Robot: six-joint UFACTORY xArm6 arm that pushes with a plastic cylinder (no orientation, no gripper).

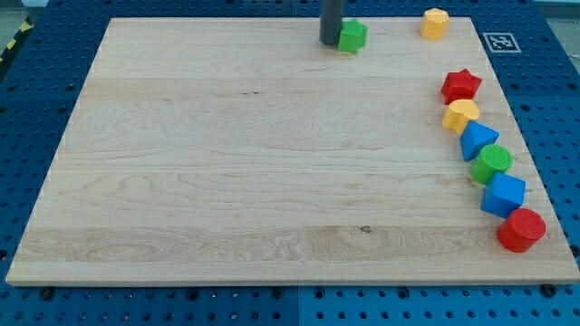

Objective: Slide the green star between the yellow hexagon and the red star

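The green star [352, 35] lies near the board's top edge, right of centre; its points are hard to make out from here. My tip [330, 43] stands right against its left side. The yellow hexagon [435, 23] lies further right along the top edge, near the top right corner. The red star [460, 86] lies below and right of the hexagon, near the right edge. There is an open gap of board between the hexagon and the red star.
Below the red star a chain of blocks runs down the right edge: a yellow heart [460, 115], a blue triangle [477, 140], a green round block [491, 163], a blue cube [503, 195], a red round block [520, 230]. The wooden board [227, 181] sits on a blue pegboard.
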